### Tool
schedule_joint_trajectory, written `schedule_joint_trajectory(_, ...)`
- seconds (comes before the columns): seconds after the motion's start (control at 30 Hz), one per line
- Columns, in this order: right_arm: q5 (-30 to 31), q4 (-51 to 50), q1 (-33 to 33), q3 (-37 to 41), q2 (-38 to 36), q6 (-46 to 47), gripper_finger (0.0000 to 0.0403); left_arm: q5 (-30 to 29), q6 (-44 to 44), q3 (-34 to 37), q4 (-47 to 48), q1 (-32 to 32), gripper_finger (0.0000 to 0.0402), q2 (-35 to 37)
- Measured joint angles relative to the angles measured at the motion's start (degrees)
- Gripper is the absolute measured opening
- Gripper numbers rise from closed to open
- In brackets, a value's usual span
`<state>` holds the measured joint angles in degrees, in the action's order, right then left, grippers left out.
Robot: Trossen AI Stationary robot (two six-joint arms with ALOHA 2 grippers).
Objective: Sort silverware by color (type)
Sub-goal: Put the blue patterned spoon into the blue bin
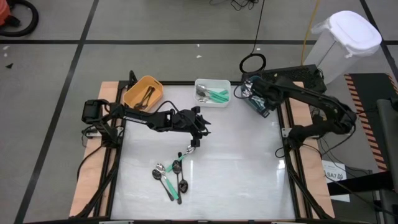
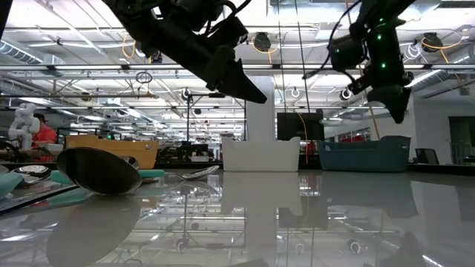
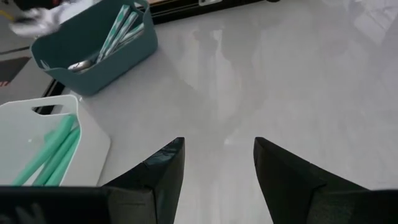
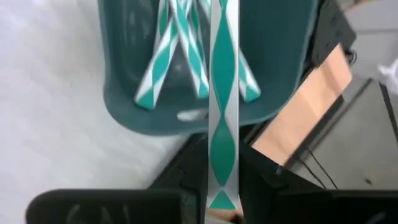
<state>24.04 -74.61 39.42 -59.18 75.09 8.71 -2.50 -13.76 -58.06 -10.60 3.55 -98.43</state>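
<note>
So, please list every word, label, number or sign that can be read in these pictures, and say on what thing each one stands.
No text can be read with certainty.
White tag on the floor, right of the table: dark characters, too small to read.
Orange bin, white bin, teal bin: no lettering visible.
Spoons: no markings visible.
Room behind the table in the low view: no legible signs.
</note>
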Motion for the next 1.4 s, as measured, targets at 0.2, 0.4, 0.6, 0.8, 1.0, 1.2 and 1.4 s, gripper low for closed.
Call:
schedule_joint_trajectory(0.2,0.06,-3.33,1.06,-0.08,6.74,-0.19,0.0057,0.97,0.45,0.0,-0.01,0.0,0.0193,0.0)
schedule_joint_trajectory(0.4,3.52,-3.58,2.03,-0.08,12.44,-2.19,0.0063,1.0,0.52,-0.02,-0.03,-0.33,0.0193,0.0)
schedule_joint_trajectory(0.6,9.7,-3.04,2.12,-0.08,13.88,-3.86,0.0084,1.06,0.37,-0.02,-0.03,-0.44,0.0193,0.0)
schedule_joint_trajectory(0.8,14.03,-1.82,2.12,-0.08,13.86,-3.88,0.0105,1.06,0.39,-0.02,-0.03,-0.44,0.0193,0.0)
schedule_joint_trajectory(1.0,19.45,-0.73,2.12,-0.08,13.5,-2.56,0.0136,1.13,0.46,-0.02,-0.03,-0.68,0.0193,0.0)
schedule_joint_trajectory(1.2,15.4,-1.17,2.12,-0.08,11.08,-1.47,0.0152,1.15,0.5,-0.02,-0.03,-0.98,0.0193,0.0)
schedule_joint_trajectory(1.4,13.2,-4.33,2.37,-0.08,10.27,-1.25,0.0126,1.15,0.55,-0.04,0.01,-1.29,0.0193,0.0)
